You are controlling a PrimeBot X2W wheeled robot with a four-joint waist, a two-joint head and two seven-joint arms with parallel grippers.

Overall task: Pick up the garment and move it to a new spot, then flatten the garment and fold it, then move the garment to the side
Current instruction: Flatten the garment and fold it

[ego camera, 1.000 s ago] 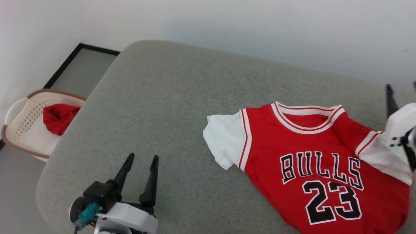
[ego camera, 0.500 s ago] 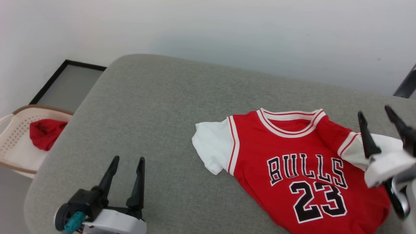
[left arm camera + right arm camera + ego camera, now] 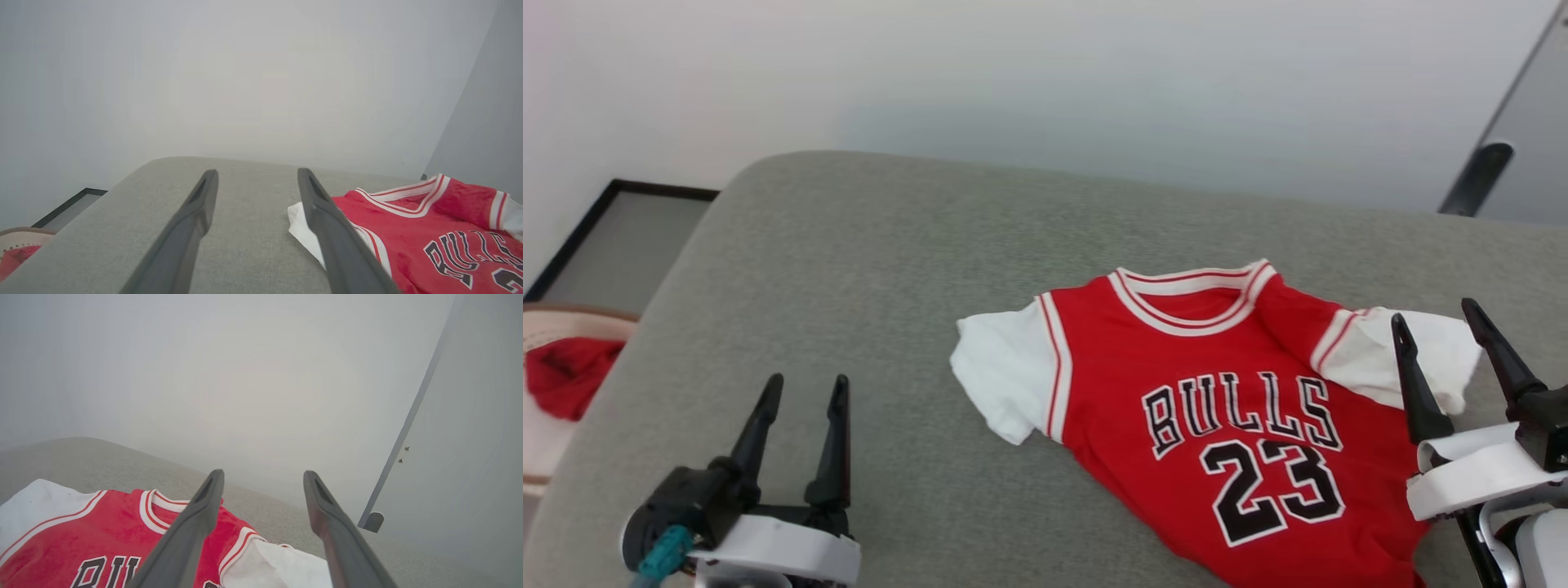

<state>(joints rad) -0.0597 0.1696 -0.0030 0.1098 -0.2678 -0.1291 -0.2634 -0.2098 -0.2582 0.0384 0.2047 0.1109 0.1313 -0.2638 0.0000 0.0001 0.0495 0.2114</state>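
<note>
Because the whole head view has swung round over the last second, the cream basket (image 3: 580,314) with its plain red cloth (image 3: 564,371) now sits cut off at the far left edge. That is the camera turning, not the basket sliding. The left gripper (image 3: 807,381) keeps its place at the lower left, jaws spread wide and empty, poised over bare grey cushion (image 3: 890,245) and well apart from the shirt. Further right, the garment (image 3: 1217,400) lies face up on the cushion, apparently unmoved. Its collar points away from the robot, the chest lettering is readable, and the white sleeve (image 3: 996,376) nearer the left gripper is spread flat. The body is skewed and a little rumpled. The real change is at the right. The right gripper (image 3: 1434,312), a second ago just a pale housing, a dark finger and another fingertip at the picture's edge, has come fully into sight at the lower right. Its fingers are spread wide with nothing between them, and their tips lie across the other white sleeve (image 3: 1364,351). Whether they touch the cloth I cannot tell. I judge that the robot has squared itself to the shirt with both arms ready, so the pick-up has not yet begun. The right side looks closer to a first grasp than the left.
</note>
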